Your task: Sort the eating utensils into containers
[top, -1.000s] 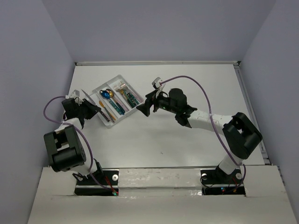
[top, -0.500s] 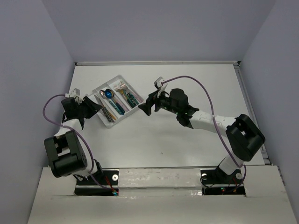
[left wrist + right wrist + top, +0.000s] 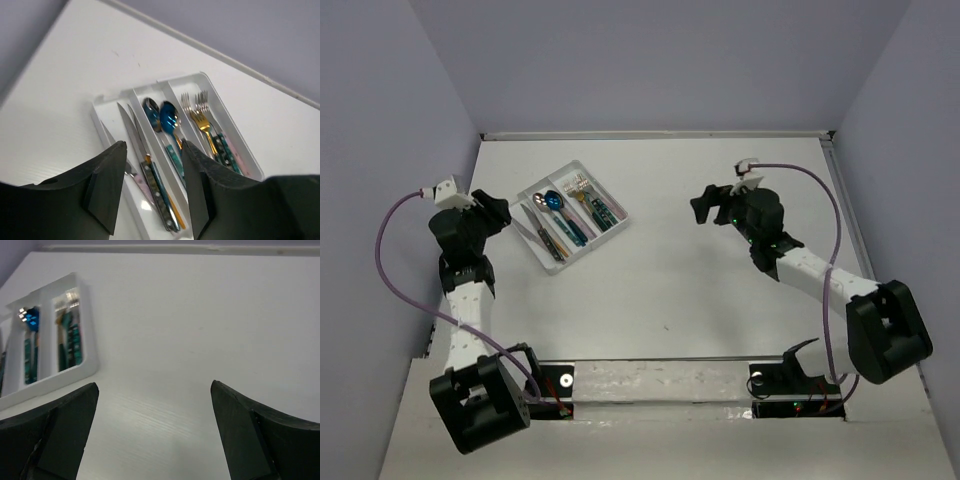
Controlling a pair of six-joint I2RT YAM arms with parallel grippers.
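A white, matt table [image 3: 720, 290] was seen, closed in on three sides by plain pale-lilac walls [image 3: 650, 60]. A narrow raised strip [image 3: 660, 134] was seen along the table's far edge, where the back wall was met. A white ledge [image 3: 660, 375] was laid across the near edge, and both arm bases were fixed there. The surface was evenly lit, and faint streaks were made out in it in the right wrist view.

The left gripper [image 3: 152, 187] was held above the table near the left wall, with its dark fingers apart and nothing between them. The tray [image 3: 112, 96] was found just ahead of it, beyond the fingertips, lying flat and set slantwise to the table's edges. Three long compartments were seen in it. Knives [image 3: 131, 135] were laid in the one to that gripper's left, spoons [image 3: 169, 120], one with a bright blue bowl, in the middle, and forks [image 3: 200, 112], one of them gold, in the one to its right. Every utensil that could be seen was lying inside the tray.

The right gripper [image 3: 155, 430] was held over the bare right half of the table, its fingers spread wide and empty. From it the tray was well apart, ahead and off to the left.
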